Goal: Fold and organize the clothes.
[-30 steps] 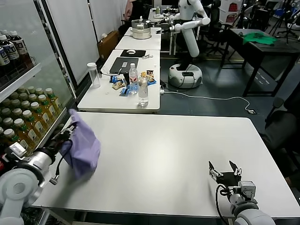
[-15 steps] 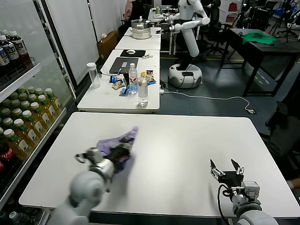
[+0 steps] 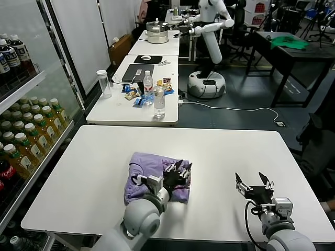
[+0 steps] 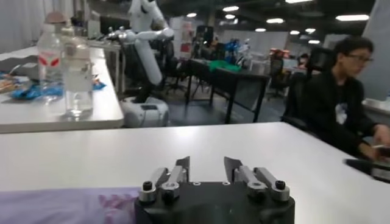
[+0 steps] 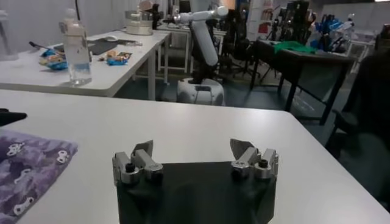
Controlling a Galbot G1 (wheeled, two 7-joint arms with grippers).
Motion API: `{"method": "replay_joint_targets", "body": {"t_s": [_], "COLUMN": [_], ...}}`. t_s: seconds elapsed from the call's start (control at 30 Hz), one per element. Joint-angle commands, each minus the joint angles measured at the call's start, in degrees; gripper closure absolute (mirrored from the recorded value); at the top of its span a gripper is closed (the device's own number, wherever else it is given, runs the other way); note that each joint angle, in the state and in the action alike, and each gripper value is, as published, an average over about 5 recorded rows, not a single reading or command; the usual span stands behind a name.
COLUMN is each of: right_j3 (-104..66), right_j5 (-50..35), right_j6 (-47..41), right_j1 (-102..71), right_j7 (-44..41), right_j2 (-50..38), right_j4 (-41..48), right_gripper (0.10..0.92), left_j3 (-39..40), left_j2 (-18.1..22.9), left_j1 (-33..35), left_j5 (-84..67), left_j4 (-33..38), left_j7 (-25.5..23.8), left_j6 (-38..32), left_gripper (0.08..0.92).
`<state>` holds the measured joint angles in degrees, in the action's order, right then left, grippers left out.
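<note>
The lavender-purple T-shirt [image 3: 148, 177] lies bunched in a rough rectangle on the white table [image 3: 220, 151], near the middle front. My left gripper [image 3: 177, 170] rests over the shirt's right end, open and empty. In the left wrist view the left gripper [image 4: 206, 163] has its jaws apart over bare table, with the shirt [image 4: 61, 206] at the bottom left. My right gripper [image 3: 254, 183] is open and empty above the table's front right, apart from the shirt. In the right wrist view the right gripper [image 5: 192, 148] is open, with the shirt [image 5: 27, 167] off to one side.
A second white table [image 3: 112, 112] stands behind with a water bottle [image 3: 159, 102], a cup and snacks. A fridge shelf of drink bottles [image 3: 26, 141] stands along the left. A seated person [image 4: 341, 97] is at the table's right side. A green cloth [image 3: 290, 43] lies on a far black table.
My left arm has swung the shirt from the table's left edge to the middle front and laid it down; its gripper has let go and is now open. The right gripper has barely moved.
</note>
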<state>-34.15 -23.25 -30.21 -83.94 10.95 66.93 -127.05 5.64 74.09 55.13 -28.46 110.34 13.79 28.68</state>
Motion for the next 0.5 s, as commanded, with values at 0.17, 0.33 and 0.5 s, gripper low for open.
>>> {"method": "replay_joint_targets", "body": {"t_s": [0.17,0.33,0.5], "right_j3": [14.69,22.84,27.73], "right_j5": [1.13,3.18,4.03], "right_j6": [-0.02,-0.28,-0.35], "right_j1": [9.06,15.09,19.86], "right_j7": [1.50,2.87,4.27], "right_j2": [3.84,8.54,13.20], "right_j4": [5.30,12.05,20.08], "right_gripper": [0.203,0.203,0.203], "left_j3": [-15.42,-26.60,-34.00], "left_j2": [-3.46,-7.37,-8.21], "left_j1": [14.54,20.87,24.81], "left_j5": [4.63,4.83,3.68], "left_j4": [13.34,13.77,13.03], "left_j7": [3.07,5.26,5.84], "left_j6": [-6.39,-8.06,-8.94], "left_gripper": [0.364,0.231,0.180]}}
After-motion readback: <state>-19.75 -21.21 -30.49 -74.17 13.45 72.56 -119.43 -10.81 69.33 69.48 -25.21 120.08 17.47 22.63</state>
